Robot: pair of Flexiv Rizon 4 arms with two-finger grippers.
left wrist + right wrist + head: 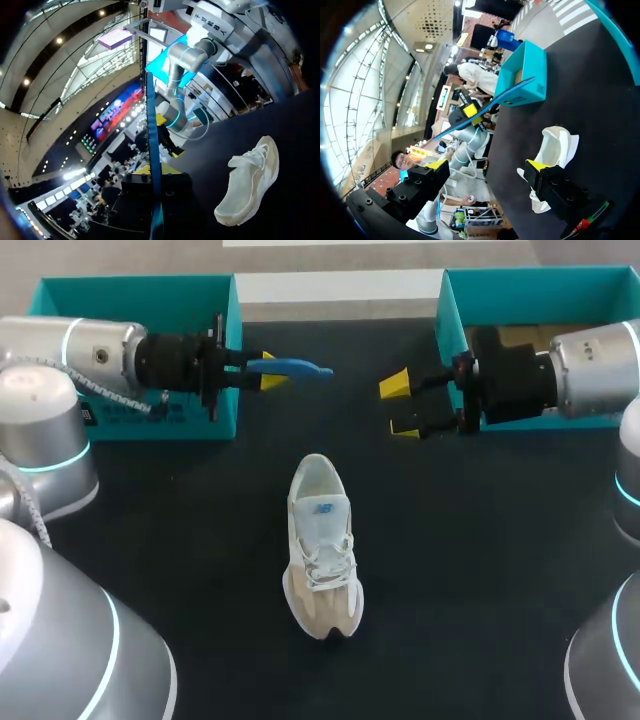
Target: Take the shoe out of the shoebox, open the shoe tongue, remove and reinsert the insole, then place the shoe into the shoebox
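Shoe (pixel 322 545) near left gripper (pixel 268 372) (with insole (pixel 298 368))

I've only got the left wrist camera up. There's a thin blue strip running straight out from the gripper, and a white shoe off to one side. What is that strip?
Observer: It is the blue insole, edge-on to you. In the head view the left gripper is shut on it near the middle.
Operator: Is the other gripper holding anything?
Observer: No. The right gripper is open and empty, facing one end of the insole across a gap.
Operator: Where's the nearest shoebox?
Observer: A teal shoebox sits under your left arm, behind the gripper. The shoe lies outside it.
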